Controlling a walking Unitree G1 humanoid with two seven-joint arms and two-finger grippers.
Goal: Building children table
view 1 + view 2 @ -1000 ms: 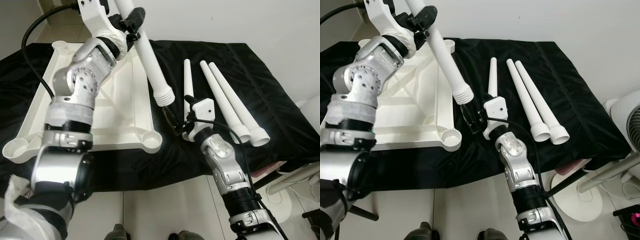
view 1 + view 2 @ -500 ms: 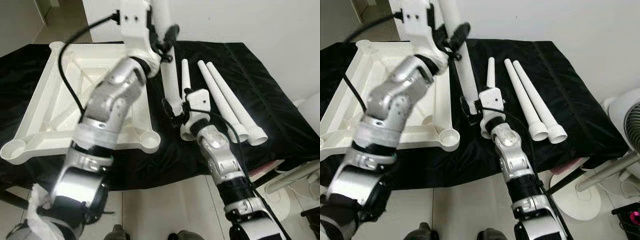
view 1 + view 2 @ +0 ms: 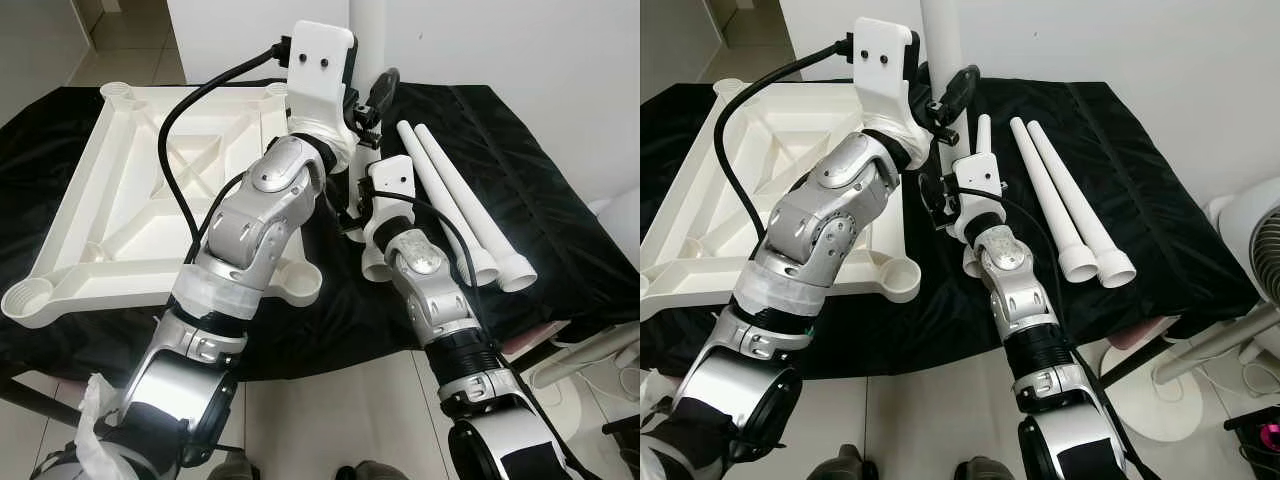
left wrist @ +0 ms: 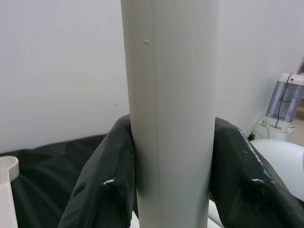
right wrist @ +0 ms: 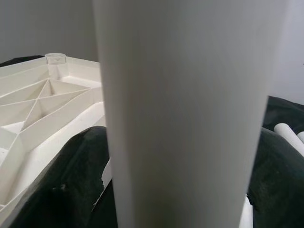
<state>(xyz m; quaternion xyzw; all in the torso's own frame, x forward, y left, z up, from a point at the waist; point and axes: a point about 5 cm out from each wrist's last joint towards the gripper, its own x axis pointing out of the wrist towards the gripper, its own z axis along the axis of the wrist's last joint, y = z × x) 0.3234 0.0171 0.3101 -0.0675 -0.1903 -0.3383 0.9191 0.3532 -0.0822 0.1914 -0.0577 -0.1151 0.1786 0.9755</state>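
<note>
On the cloth-covered worktop (image 3: 1160, 250): an upturned tabletop (image 3: 700, 215) to the left, corner sockets facing up. Well to its right, two table legs (image 3: 1065, 215) side by side, touching, wide ends toward the near edge. Between tabletop and that pair, a third leg (image 3: 983, 135) lying flat, partly hidden behind the right arm. Upright above the middle, a fourth leg (image 3: 945, 40), clamped between the left tool (image 4: 171, 175) fingers, with the right tool (image 5: 180, 180) just below, fingers either side. Beyond the worktop's right edge, a fan (image 3: 1245, 255).
</note>
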